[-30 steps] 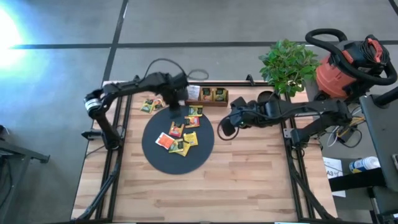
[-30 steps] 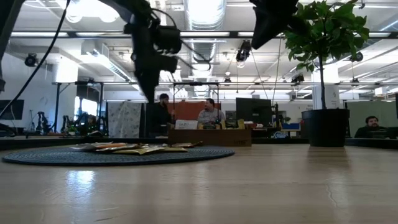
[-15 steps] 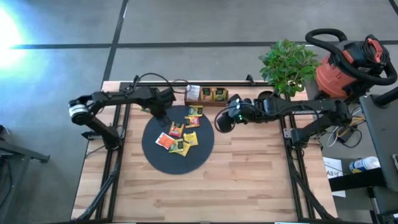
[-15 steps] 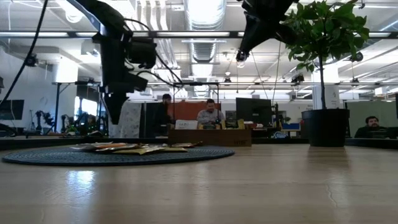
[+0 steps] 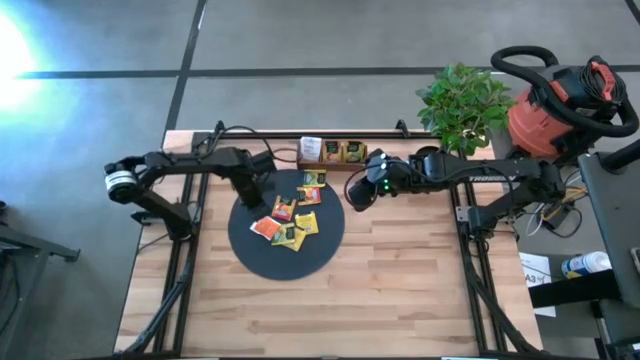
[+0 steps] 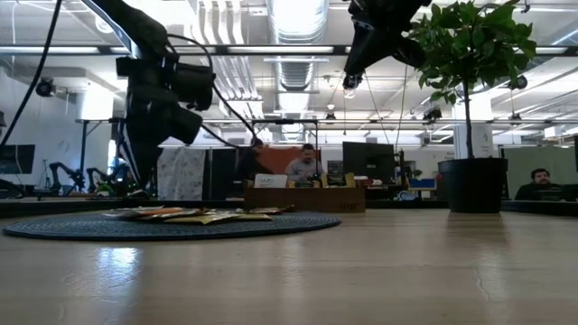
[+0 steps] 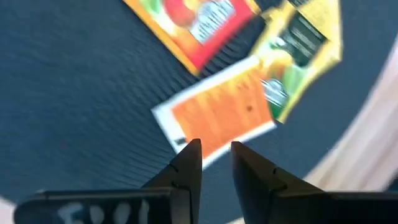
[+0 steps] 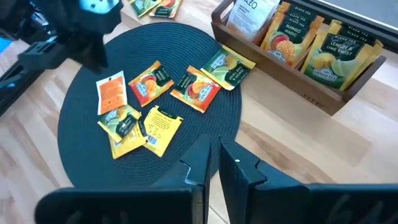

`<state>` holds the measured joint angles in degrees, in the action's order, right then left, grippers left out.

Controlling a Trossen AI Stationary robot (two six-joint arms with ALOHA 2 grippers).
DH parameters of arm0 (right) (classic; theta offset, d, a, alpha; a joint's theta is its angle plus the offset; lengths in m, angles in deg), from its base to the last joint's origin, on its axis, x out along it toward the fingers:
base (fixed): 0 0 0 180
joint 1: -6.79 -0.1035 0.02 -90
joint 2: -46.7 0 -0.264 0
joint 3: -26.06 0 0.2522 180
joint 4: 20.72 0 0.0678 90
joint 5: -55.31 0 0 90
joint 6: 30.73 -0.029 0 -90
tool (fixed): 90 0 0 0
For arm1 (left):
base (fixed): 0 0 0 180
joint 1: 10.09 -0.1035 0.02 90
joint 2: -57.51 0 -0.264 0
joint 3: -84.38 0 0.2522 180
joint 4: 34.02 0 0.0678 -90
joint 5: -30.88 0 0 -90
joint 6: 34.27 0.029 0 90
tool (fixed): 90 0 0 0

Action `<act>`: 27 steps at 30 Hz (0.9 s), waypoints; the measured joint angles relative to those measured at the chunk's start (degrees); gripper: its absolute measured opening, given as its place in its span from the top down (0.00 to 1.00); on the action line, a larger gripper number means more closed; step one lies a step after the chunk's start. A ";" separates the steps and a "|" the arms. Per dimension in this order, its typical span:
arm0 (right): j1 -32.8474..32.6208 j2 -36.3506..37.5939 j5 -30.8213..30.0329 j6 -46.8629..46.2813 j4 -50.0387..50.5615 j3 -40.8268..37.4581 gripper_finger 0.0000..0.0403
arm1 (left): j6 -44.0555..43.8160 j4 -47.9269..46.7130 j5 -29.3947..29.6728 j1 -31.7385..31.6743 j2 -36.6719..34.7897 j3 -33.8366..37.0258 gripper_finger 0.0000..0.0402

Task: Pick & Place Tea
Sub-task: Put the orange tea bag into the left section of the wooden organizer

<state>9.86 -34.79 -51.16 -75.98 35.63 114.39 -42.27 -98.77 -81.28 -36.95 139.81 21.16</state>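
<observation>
Several small tea packets (image 5: 290, 215), orange-red, yellow and green, lie flat on a round black disc (image 5: 285, 262). More packets stand in the brown wooden tray (image 5: 335, 153) at the far edge, and a few packets (image 8: 152, 6) lie on the wood to the far left of the disc. My left gripper (image 5: 255, 186) hangs over the disc's far left part with its fingers a narrow gap apart, just short of an orange packet (image 7: 221, 115); nothing is between them (image 7: 214, 155). My right gripper (image 5: 357, 193) is shut and empty, raised above the disc's right edge (image 8: 214, 155).
A potted plant (image 5: 462, 105) stands at the table's far right corner. A red shop vacuum (image 5: 565, 110) sits off the table to the right. The near half of the wooden tabletop (image 5: 330, 310) is bare wood. People sit at desks in the room behind (image 6: 307, 167).
My left gripper has moved toward the table's near edge, from above the disc's far part to its left part, and has come lower. My right gripper has hardly moved. The packets have stayed where they were.
</observation>
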 joint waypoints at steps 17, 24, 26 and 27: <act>0.06 0.00 0.01 -0.12 -1.22 0.00 0.93 | -10.95 7.83 -1.78 3.85 0.00 2.29 0.80; -2.97 0.00 6.10 5.21 -1.16 0.00 0.93 | -32.01 12.28 -1.74 7.22 -0.07 1.17 0.80; -4.36 0.00 6.57 6.01 -1.15 0.00 0.93 | -36.02 14.68 -1.75 9.29 -0.11 0.97 0.80; -5.08 0.00 6.53 6.14 -1.16 0.00 0.93 | -37.18 15.94 -1.63 10.51 -0.12 0.88 0.80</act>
<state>4.77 -34.79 -44.63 -69.84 34.47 114.39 -79.45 -82.83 -82.91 -26.44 139.69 22.04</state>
